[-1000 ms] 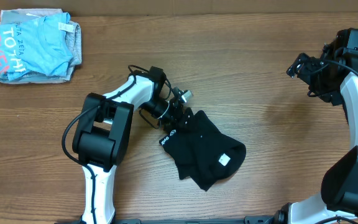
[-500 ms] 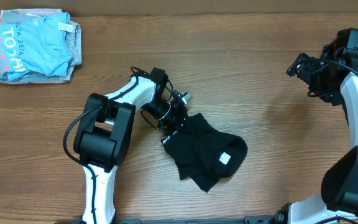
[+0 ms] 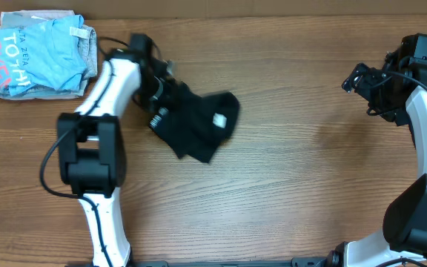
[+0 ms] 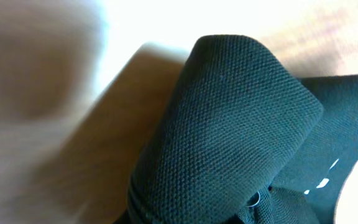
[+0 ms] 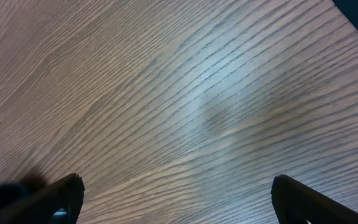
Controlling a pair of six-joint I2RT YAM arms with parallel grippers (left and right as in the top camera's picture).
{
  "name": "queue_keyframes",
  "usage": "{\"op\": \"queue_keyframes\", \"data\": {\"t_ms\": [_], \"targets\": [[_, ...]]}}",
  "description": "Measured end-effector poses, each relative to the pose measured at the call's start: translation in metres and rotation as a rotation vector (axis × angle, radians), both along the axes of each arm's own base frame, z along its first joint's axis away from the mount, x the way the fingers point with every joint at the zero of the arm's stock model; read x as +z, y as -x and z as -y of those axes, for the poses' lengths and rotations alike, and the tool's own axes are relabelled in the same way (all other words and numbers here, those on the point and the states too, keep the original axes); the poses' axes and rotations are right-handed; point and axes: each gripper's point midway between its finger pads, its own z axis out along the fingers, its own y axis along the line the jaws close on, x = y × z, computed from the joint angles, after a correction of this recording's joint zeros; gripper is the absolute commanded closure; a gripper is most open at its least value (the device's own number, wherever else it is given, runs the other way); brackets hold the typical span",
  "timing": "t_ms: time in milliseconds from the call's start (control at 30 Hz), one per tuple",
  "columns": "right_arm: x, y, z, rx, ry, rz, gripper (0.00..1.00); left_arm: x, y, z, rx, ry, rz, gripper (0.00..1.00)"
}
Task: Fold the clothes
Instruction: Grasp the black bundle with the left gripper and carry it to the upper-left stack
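Fabric of the black T-shirt [image 3: 199, 126] is pinched in the left pincer [image 3: 161, 93], the rest trailing just beside it. The right pincer [image 5: 177, 183] gapes empty, well apart, over the table [image 5: 185, 74].

Just a brown wood-grain tabletop [image 3: 288, 178], long streaky grain running all over. Soft pale patch of glare on it just ahead of the right claw [image 5: 176, 190], lighting's pretty even otherwise.
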Motion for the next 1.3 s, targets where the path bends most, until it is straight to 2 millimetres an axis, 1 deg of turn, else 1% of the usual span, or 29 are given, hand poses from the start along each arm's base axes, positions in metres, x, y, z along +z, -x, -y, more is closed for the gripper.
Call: {"op": "queue_keyframes", "data": {"t_ms": [100, 167, 300, 400, 467, 533, 667, 700, 767, 900, 1033, 1167, 1300], "targets": [[0.000, 0.000, 0.000, 0.000, 0.000, 0.000, 0.00, 0.008, -0.025, -0.036, 0.055, -0.084, 0.083, 0.96], [0.000, 0.000, 0.000, 0.000, 0.000, 0.000, 0.00, 0.012, -0.037, -0.059, 0.085, -0.149, 0.128, 0.96], [0.000, 0.000, 0.000, 0.000, 0.000, 0.000, 0.00, 0.018, -0.048, -0.100, 0.153, -0.257, 0.163, 0.96], [0.000, 0.000, 0.000, 0.001, 0.001, 0.000, 0.00, 0.029, -0.054, -0.120, 0.190, -0.293, 0.185, 0.96], [0.000, 0.000, 0.000, 0.000, 0.000, 0.000, 0.00, 0.041, -0.058, -0.131, 0.212, -0.310, 0.198, 0.96], [0.000, 0.000, 0.000, 0.000, 0.000, 0.000, 0.00, 0.057, -0.065, -0.141, 0.234, -0.323, 0.228, 0.96], [0.000, 0.000, 0.000, 0.000, 0.000, 0.000, 0.00, 0.098, -0.083, -0.157, 0.294, -0.332, 0.321, 0.96], [0.000, 0.000, 0.000, 0.000, 0.000, 0.000, 0.00, 0.112, -0.089, -0.161, 0.311, -0.332, 0.356, 0.96], [0.000, 0.000, 0.000, 0.000, 0.000, 0.000, 0.00, 0.129, -0.096, -0.166, 0.329, -0.336, 0.400, 0.96], [0.000, 0.000, 0.000, 0.000, 0.000, 0.000, 0.00, 0.156, -0.106, -0.178, 0.378, -0.335, 0.472, 0.96], [0.000, 0.000, 0.000, 0.000, 0.000, 0.000, 0.00, 0.168, -0.114, -0.191, 0.430, -0.329, 0.519, 0.96], [0.000, 0.000, 0.000, 0.000, 0.000, 0.000, 0.00, 0.170, -0.112, -0.209, 0.473, -0.331, 0.520, 0.96], [0.000, 0.000, 0.000, 0.000, 0.000, 0.000, 0.00, 0.173, -0.111, -0.233, 0.526, -0.339, 0.534, 0.96]]}}
